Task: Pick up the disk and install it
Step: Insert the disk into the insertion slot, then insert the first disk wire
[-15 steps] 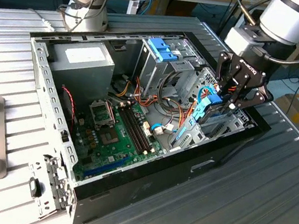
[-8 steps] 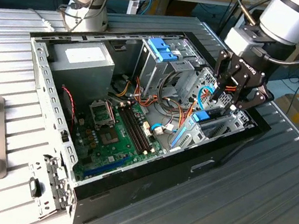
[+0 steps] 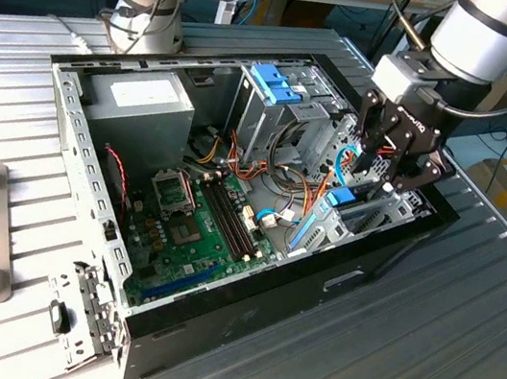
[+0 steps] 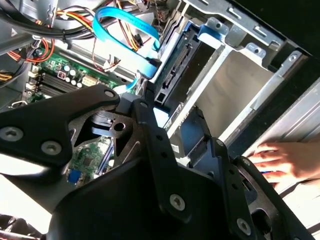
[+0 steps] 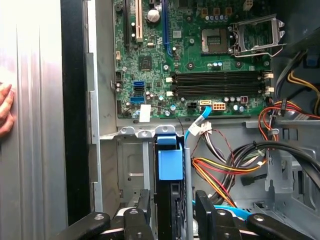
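Disk is found standing on edge in the drive bay, blue rail outward, guided by the bay walls. Gripper is positioned astride it; whether it is clamped cannot be told.

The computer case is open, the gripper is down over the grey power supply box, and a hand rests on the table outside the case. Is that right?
Not quite. The exterior view shows the gripper down over the drive bay, at the opposite end from the grey power supply box. The case is open, and a hand rests on the table outside it.
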Robot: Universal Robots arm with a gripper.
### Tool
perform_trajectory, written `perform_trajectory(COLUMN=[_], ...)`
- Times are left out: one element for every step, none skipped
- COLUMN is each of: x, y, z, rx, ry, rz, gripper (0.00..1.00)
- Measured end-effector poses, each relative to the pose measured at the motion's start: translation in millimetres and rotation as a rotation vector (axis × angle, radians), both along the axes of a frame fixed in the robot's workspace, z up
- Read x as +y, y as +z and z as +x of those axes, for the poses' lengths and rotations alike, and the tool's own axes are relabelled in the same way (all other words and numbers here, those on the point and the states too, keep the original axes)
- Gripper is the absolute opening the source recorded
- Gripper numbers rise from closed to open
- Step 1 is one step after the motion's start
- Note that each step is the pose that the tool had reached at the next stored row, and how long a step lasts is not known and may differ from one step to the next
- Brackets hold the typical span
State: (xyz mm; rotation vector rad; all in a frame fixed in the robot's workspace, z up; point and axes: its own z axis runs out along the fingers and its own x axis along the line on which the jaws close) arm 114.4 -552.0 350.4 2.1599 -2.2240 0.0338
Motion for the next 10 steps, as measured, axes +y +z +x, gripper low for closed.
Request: perform_trajectory(x=[0.0, 0.0, 0.0, 0.0, 0.0, 0.0, 0.0, 0.0, 0.0, 0.0], y=[-1.0, -1.0, -1.0, -1.0, -1.7, -2.3, -2.3, -2.4, -2.2, -1.7], z=[0.0, 0.0, 0.0, 0.0, 0.0, 0.0, 0.0, 0.0, 0.0, 0.0], rx=[0.0, -0.0001, -0.0001, 0.0, 0.0, 0.0, 0.0, 0.0, -0.0001, -0.0001], ry=[0.0, 0.0, 0.0, 0.0, 0.0, 0.0, 0.0, 0.0, 0.0, 0.0], rz=[0.0001, -0.0002, -0.0002, -0.0003, -0.0001, -0.0001, -0.0001, -0.0001, 0.0001, 0.0], gripper=[0.49, 0.49, 0.49, 0.49, 0.49, 0.49, 0.49, 0.49, 0.49, 0.49])
